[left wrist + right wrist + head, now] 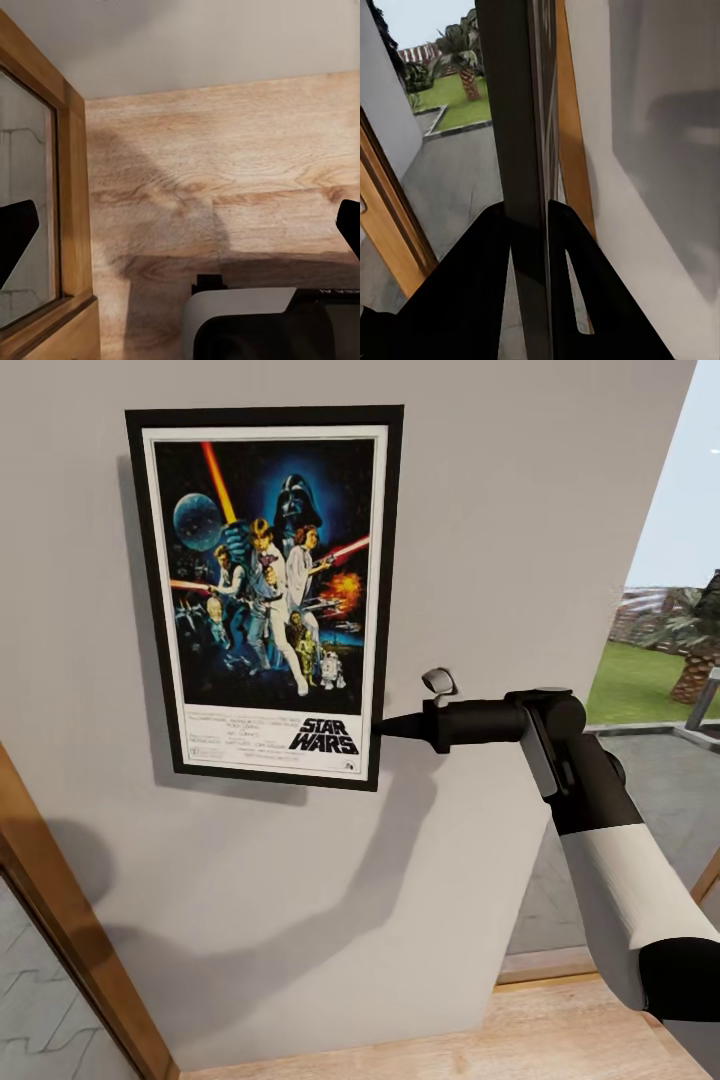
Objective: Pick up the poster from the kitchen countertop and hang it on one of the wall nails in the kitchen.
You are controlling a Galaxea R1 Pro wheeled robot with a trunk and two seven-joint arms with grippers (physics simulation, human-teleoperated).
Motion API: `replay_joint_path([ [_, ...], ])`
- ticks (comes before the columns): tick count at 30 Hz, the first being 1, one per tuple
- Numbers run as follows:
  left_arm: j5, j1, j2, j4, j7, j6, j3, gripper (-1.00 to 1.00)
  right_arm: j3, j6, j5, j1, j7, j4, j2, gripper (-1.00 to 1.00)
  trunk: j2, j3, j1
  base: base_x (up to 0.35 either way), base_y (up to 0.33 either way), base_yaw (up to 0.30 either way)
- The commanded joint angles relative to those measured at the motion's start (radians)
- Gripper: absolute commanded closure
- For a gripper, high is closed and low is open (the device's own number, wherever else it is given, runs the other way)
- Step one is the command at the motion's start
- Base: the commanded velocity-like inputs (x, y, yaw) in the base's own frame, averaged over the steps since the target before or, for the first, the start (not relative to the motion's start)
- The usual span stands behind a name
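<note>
Poster (268, 595) reading "STAR WARS" lies against the wall, its edge pinched by right end effector (383, 728).

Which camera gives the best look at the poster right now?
The head view: the poster faces the camera whole against the wall, the right pincer at its lower right edge. The right wrist view has it edge-on between the fingers; the left wrist view looks at floor.

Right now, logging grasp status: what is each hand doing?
Left hand: open, holding nothing.
Right hand: closed on the poster's edge, against the wall.
</note>
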Motion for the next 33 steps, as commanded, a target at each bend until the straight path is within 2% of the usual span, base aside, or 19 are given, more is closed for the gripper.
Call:
replay_joint_path([
  [1, -0.005, 0.000, -0.001, -0.001, -0.006, -0.002, 0.006, -1.00, 0.002, 0.013, -0.007, -0.001, 0.001, 0.000, -0.001, 1.00, -0.002, -0.002, 0.001, 0.041, 0.000, 0.000],
  [33, -0.005, 0.000, -0.001, 0.000, -0.006, -0.002, 0.013, -1.00, 0.002, 0.010, -0.007, 0.007, 0.002, -0.004, -0.001, 1.00, -0.002, -0.002, 0.001, 0.016, 0.000, 0.000],
])
